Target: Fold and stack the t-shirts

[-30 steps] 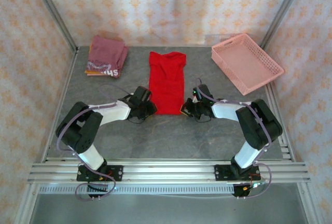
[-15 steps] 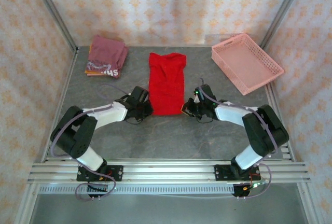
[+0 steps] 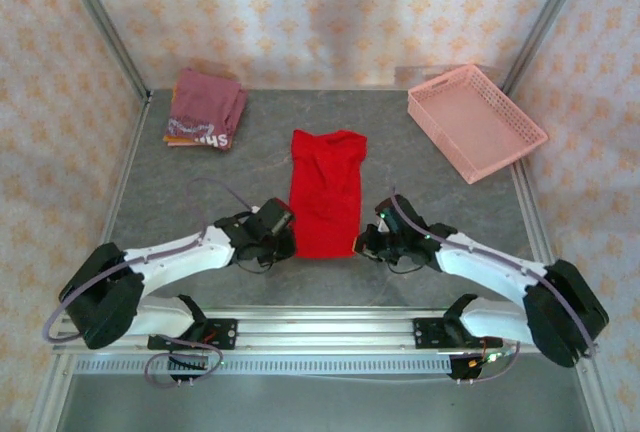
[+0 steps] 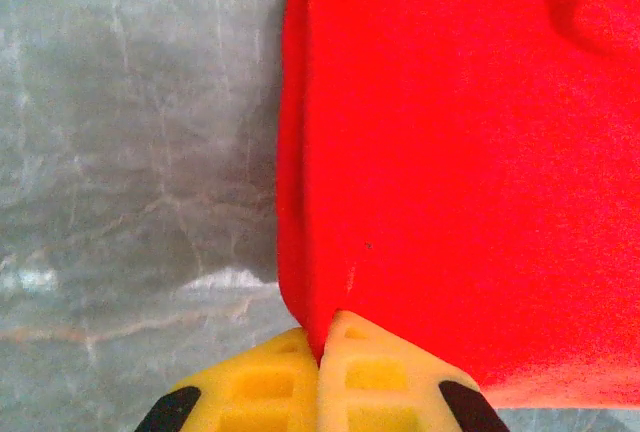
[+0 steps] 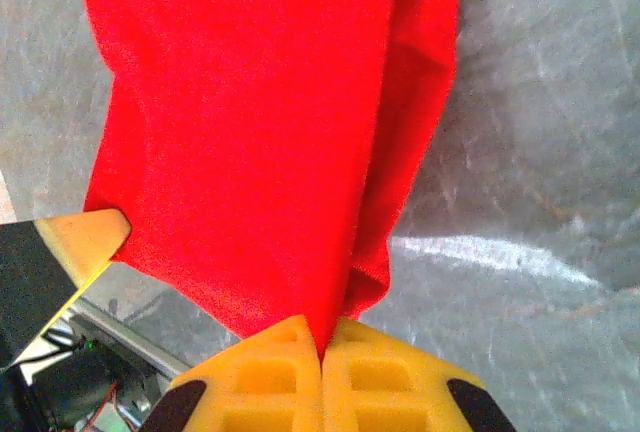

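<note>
From above: grey table (image 3: 200,182), papered walls. Red t-shirt (image 3: 325,192) at centre, narrowed lengthwise, near corners pinched by left gripper (image 3: 287,239) and right gripper (image 3: 362,245). Likely next: lift hem, carry toward collar. Open room beyond; folded t-shirts (image 3: 205,110) and basket (image 3: 476,120) well apart. Left wrist: fingers (image 4: 260,387) together on cloth edge. Right wrist: likewise clamped on hem corner.

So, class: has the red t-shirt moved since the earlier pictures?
Yes. The red t-shirt has slid toward the near edge of the table, farther from the pink basket, which stayed put.
</note>
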Controlling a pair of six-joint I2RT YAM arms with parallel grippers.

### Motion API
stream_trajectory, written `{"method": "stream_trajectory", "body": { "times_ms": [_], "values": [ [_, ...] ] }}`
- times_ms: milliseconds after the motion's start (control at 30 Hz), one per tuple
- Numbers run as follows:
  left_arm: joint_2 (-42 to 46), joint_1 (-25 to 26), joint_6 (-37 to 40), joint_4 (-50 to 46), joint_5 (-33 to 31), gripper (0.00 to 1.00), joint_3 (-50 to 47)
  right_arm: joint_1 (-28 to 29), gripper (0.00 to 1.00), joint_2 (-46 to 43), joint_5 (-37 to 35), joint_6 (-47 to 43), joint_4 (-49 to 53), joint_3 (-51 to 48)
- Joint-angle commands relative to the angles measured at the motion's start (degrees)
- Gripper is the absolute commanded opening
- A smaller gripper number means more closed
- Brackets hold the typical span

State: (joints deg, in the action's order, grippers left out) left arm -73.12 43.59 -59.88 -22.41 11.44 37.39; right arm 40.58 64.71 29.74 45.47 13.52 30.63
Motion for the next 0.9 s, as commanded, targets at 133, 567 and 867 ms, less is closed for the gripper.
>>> {"method": "stream_trajectory", "body": {
  "times_ms": [133,567,867],
  "values": [
    [11.0,4.5,-6.2,-15.6,-7.1,0.0,2.8,3.1,0.0,-11.8,-7.3,2.2,14.7,4.8],
    [3.1,-2.4,9.9,-20.2,-12.0,0.0,24.8,-6.0,0.0,2.6,-8.9,-16.3,18.9,29.6],
    [-10.1,-9.1,20.1,-17.4,-8.7,0.0,36.6,-14.9,0.0,16.2,-5.2,-22.3,14.4,39.3]
  ]
}}
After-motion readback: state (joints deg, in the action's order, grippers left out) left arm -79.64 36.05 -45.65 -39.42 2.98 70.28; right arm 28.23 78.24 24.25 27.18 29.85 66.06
